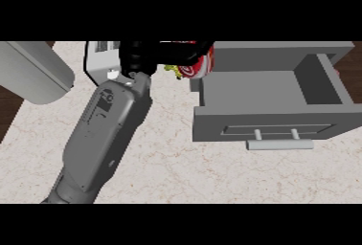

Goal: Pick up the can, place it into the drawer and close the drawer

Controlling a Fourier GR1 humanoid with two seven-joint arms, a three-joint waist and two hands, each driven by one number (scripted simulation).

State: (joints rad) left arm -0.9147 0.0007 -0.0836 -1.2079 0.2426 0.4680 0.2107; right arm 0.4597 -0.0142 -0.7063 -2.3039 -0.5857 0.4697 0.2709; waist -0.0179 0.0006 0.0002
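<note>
You have one red can (198, 66), one open grey drawer (272, 103) with one bar handle (279, 143), one white toaster (104, 60), and one hand (152, 53) on the counter (170, 162).

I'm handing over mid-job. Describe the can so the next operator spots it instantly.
Start at the open grey drawer on the right of the pale speckled counter. Just beyond its back left corner is a red cylindrical can, tilted, held in the black hand. Nothing else there is red with a white swirl.

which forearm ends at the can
The forearm slanting up from the lower edge: its black hand curls round the red can. The upper-left grey object is no forearm.
</note>
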